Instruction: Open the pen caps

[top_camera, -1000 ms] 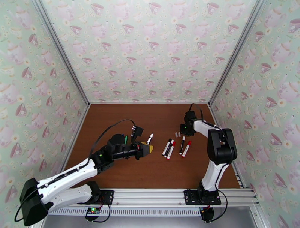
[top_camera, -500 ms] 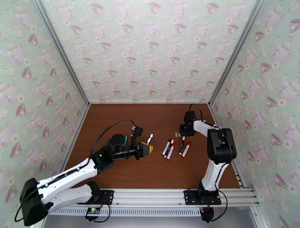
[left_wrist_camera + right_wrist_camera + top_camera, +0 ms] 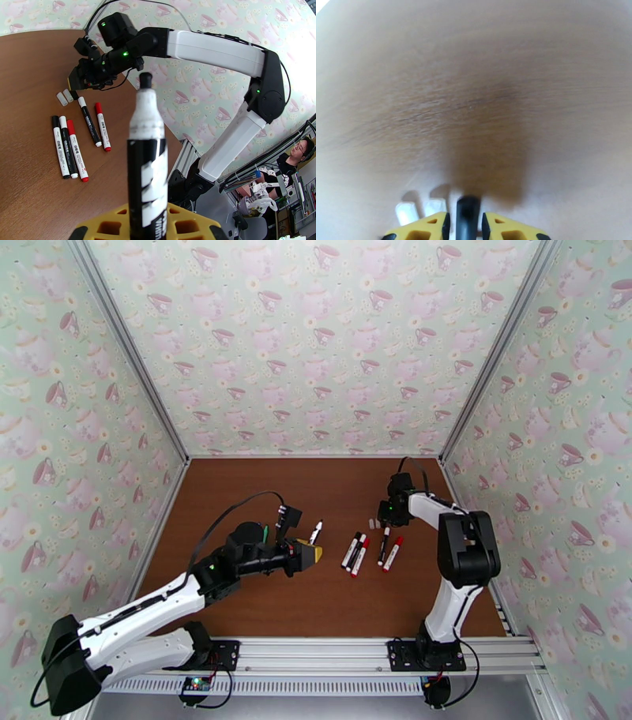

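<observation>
Between the closed fingers of the left claw (image 3: 147,223) stands an uncapped black marker (image 3: 147,158), its tip pointing away from the claw. Beyond it, five pens (image 3: 76,149) lie on the brown table (image 3: 23,189). The right claw (image 3: 465,225) hangs low over the table with a black cap (image 3: 468,209) between its narrowly parted fingers; I cannot tell if they press it. Two pale caps (image 3: 406,211) lie just to its left.

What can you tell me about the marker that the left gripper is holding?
The marker is uncapped: a stubby black tip, a white tapering neck, then a black barrel with white printing, plastic by the look. It sticks straight out of the left gripper, whose yellow fingers are shut on its lower barrel. Held above the table, it touches nothing else.
</observation>
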Motion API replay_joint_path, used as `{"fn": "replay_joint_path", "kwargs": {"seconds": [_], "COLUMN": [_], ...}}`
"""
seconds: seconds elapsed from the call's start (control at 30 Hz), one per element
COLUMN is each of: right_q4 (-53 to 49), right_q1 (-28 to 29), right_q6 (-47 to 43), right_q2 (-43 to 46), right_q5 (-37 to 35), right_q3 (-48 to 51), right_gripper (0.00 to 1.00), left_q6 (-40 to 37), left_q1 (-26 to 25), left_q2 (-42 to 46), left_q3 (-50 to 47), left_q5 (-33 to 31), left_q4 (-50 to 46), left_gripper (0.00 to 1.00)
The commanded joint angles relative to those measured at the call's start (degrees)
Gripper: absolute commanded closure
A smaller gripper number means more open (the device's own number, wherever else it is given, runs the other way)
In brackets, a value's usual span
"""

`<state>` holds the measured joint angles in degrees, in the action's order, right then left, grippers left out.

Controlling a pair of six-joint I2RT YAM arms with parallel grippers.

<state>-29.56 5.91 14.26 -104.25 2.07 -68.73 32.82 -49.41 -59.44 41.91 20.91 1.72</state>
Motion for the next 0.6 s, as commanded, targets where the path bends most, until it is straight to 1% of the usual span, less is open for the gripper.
{"fn": "replay_joint_path", "kwargs": {"seconds": [0.0,0.13,0.2,0.3,0.4,0.57], "right_q4": [1.2,3.3,4.5,6.1,6.4,7.3], "right_q1": [1.6,3.8,4.8,6.9,9.4,11.3], "right_q6": [2.4,4.7,5.7,7.4,9.8,13.4], "right_q2": [7.6,17.3,23.0,31.9,40.1,49.9], "right_q5": [-2.2,-2.3,-1.1,4.0,7.2,16.3], "right_q3": [3.1,9.7,13.4,18.9,23.5,29.8], "right_gripper": [0.68,0.67,0.66,0.65,0.64,0.57], "left_q6": [-0.7,-0.3,-0.7,-1.4,-1.6,-1.7], "left_q1": [0.2,0.2,0.1,0.4,0.5,2.3], "left_q2": [-0.8,-1.1,-0.8,-0.6,-0.8,-3.3], "left_q3": [0.9,1.0,1.1,1.2,1.1,2.6], "left_q5": [-2.8,-4.8,-6.0,-9.7,-14.2,-22.7], "left_q4": [-1.0,-1.7,-2.9,-5.6,-9.5,-19.0], "left_gripper": [0.98,0.97,0.97,0.96,0.94,0.94]}}
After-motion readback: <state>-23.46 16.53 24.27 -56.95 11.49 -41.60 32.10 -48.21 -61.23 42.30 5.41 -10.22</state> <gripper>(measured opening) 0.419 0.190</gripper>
